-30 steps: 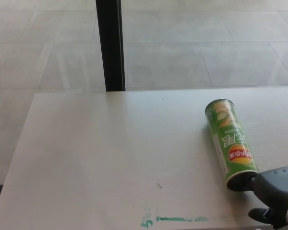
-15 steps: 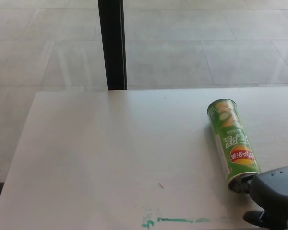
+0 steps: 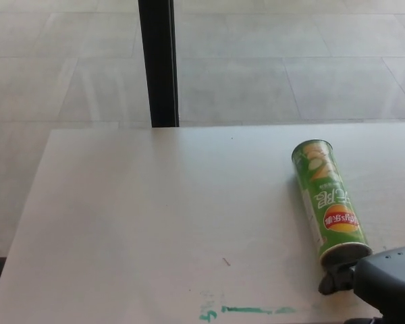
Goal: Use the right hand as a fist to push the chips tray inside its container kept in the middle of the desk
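A green chips can (image 3: 327, 197) lies on its side on the right part of the white desk (image 3: 155, 223), its near end (image 3: 345, 252) pointing at me. No tray shows sticking out of that end. My right hand (image 3: 381, 283) is black and bunched like a fist, shut on nothing, at the bottom right corner. It sits just below the can's near end, and its leading knuckle (image 3: 331, 281) is close to the rim; contact cannot be told. Most of the hand is cut off by the picture's edge. My left hand does not show.
A green smear (image 3: 246, 310) marks the desk near its front edge. A black post (image 3: 156, 64) stands behind the desk's far edge on a tiled floor (image 3: 290, 61).
The right hand has dropped slightly lower in the picture, and a dark knuckle now shows under the can's near end. The can has stayed put.
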